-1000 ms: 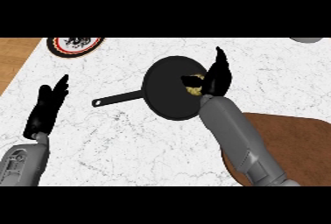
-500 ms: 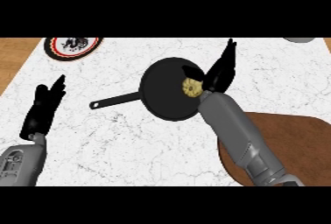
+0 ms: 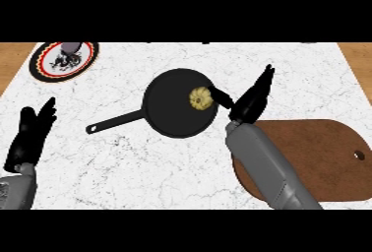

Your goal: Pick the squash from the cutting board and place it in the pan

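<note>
- Squash [image 3: 200, 98] now lying bare in the pan [image 3: 169, 114], toward the pan's right rim, centre of the frame — half a second ago partly covered by the right hand, a second ago mostly hidden under it.
- Right hand [image 3: 247, 104] drawn back to the right of the pan, just right of centre; fingers straight and released, pointing up-frame, thumb reaching left toward the squash, grasping nothing.
- Thumb tip just beside the squash; touching or only overlapping — cannot tell from this angle.
- Pan itself slightly shifted in the frame against the earlier views, handle [image 3: 115, 122] pointing to the lower left as before.
- Judged from this: release done, squash out of the hand and inside the pan, task looking as good as finished; only clearing the right hand away left to do.
- Cutting board [image 3: 320, 162] at lower right, its left part hidden behind the right forearm, no squash on the visible part.
- Left hand [image 3: 30, 135] resting at the left edge, open, fingers up, holding nothing; same place as earlier.
- Plate [image 3: 64, 60] at upper left cut by the top band; its dark pattern and a grey shape on it too small to make out.
- Whether the squash sits flat on the pan's bottom or leans on the rim — hard to tell.
</note>
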You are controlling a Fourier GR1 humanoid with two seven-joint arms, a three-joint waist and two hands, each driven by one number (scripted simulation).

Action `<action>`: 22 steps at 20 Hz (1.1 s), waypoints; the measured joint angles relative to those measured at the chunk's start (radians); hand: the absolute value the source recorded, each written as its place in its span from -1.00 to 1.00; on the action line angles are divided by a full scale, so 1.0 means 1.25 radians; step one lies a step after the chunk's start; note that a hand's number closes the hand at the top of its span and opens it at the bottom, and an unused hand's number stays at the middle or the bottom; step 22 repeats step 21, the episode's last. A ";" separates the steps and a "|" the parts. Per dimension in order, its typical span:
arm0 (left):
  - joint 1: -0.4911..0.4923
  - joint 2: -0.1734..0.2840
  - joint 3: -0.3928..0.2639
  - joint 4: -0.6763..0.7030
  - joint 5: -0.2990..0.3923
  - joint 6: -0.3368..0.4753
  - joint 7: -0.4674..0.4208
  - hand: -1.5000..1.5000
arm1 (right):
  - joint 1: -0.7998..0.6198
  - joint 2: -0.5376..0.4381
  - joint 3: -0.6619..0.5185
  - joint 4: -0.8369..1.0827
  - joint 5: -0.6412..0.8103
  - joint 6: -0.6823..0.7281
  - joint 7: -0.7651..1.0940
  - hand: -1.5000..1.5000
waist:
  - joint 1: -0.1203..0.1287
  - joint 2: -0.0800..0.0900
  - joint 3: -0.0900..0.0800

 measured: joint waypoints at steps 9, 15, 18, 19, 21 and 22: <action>0.046 0.000 0.023 -0.015 -0.001 0.020 0.002 0.00 | 0.320 -0.023 0.094 -0.351 0.087 -0.004 0.016 -1.00 | -0.053 -0.014 -0.002; 0.056 0.005 0.032 -0.021 0.003 0.017 -0.004 0.00 | 0.584 -0.101 0.152 -0.647 0.152 0.040 0.042 -1.00 | -0.057 -0.011 -0.002; 0.057 0.010 0.036 -0.021 0.010 0.006 -0.009 0.00 | 0.728 -0.150 0.186 -0.789 0.183 0.055 0.040 -1.00 | -0.053 -0.009 -0.002; 0.058 0.012 0.037 -0.026 0.012 0.002 -0.007 0.00 | 0.771 -0.168 0.191 -0.838 0.191 0.062 0.042 -1.00 | -0.050 -0.008 -0.002; 0.053 0.006 0.032 -0.032 0.010 0.002 0.001 0.00 | 0.844 -0.185 0.193 -0.924 0.224 0.083 0.055 -1.00 | -0.045 -0.006 -0.002; 0.053 0.006 0.032 -0.032 0.010 0.002 0.001 0.00 | 0.844 -0.185 0.193 -0.924 0.224 0.083 0.055 -1.00 | -0.045 -0.006 -0.002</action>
